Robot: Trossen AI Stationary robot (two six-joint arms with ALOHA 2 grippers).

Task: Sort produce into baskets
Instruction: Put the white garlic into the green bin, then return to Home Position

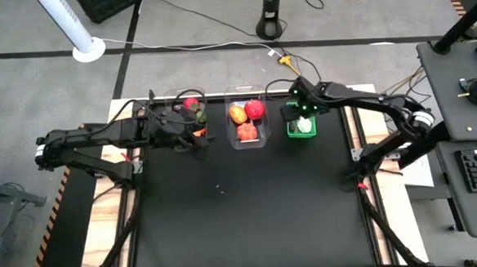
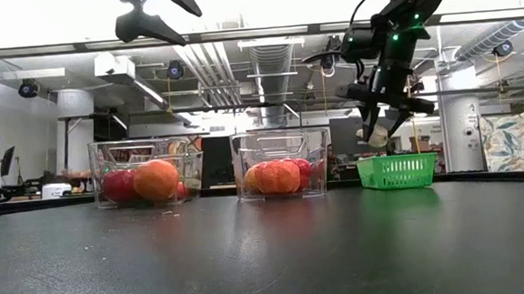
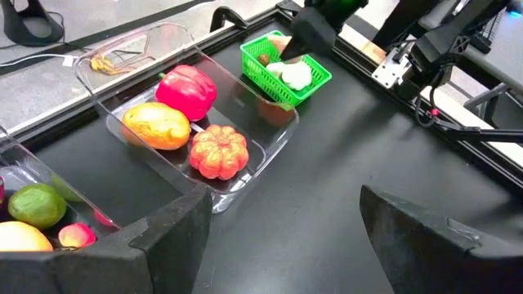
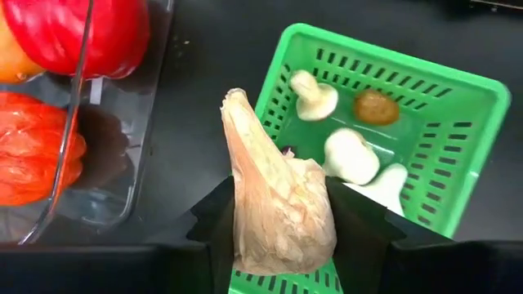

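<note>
High view: dark desk (image 1: 243, 215) carrying three containers in a row along its far edge; left clear tub (image 1: 190, 113) under the left pincer (image 1: 191, 136), middle clear tub (image 1: 247, 117) holding red and orange produce, green mesh basket (image 1: 300, 124) at the right end with the right pincer (image 1: 303, 105) directly above it. Low view: both tubs show reddish and orange pieces; the right pincer hangs above the green basket's near rim with a pale piece between its fingers, clear of the basket; the left pincer sits high over the left tub. Left wrist view: left fingers spread wide with nothing between them; middle tub holds a red pepper (image 3: 187, 90), a yellow-orange piece (image 3: 157, 125) and an orange pumpkin (image 3: 218, 151); a lime green piece (image 3: 36, 204) lies in the left tub. Right wrist view: right pincer pinching a garlic-like bulb (image 4: 278, 208) (papery, pale tan), its long axis running away from the wrist, pointed tip foremost and reaching over the basket's rim on the tub side; the basket floor lies just below and slightly beyond, already holding two white mushroom-like pieces (image 4: 315, 94), a brown piece (image 4: 375, 106) and another white piece. Judgement: the right arm is much the nearer to the basket; the bulb likely needs a small shift inward before release, or its tip may catch the rim.
</note>
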